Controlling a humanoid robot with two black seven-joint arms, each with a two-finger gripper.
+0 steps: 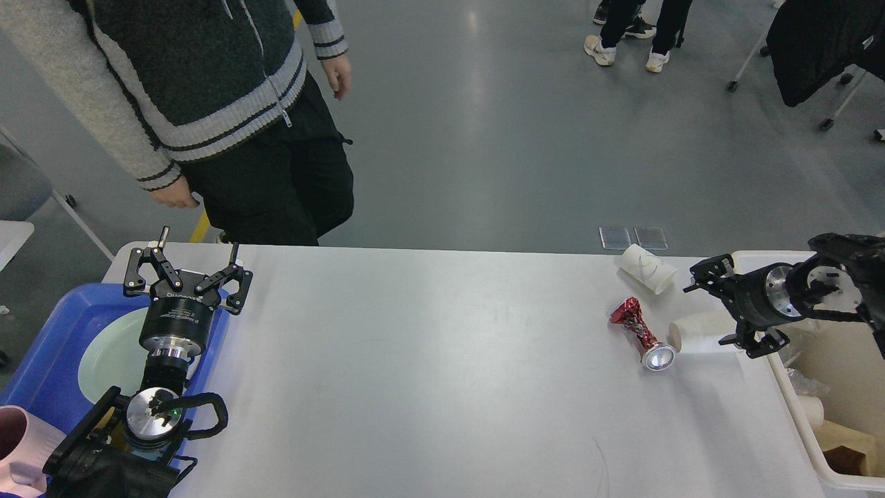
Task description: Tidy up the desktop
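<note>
The white desktop (442, 360) fills the middle of the head view. On its right part lie a crushed red can (637, 330), a white paper cup (646, 268) on its side near the far edge, and a second white paper cup (695, 333) on its side. My right gripper (709, 312) is open, its fingers spread just over the right end of that second cup; I cannot tell if they touch it. My left gripper (199, 243) is open and empty, above the desktop's left edge and the blue tray.
A blue tray (48, 332) at the left holds a pale green plate (110, 353); a pink cup (14, 436) shows at the bottom left. A cream bin (795, 398) with scraps stands at the right edge. A person (228, 104) stands behind the far left corner.
</note>
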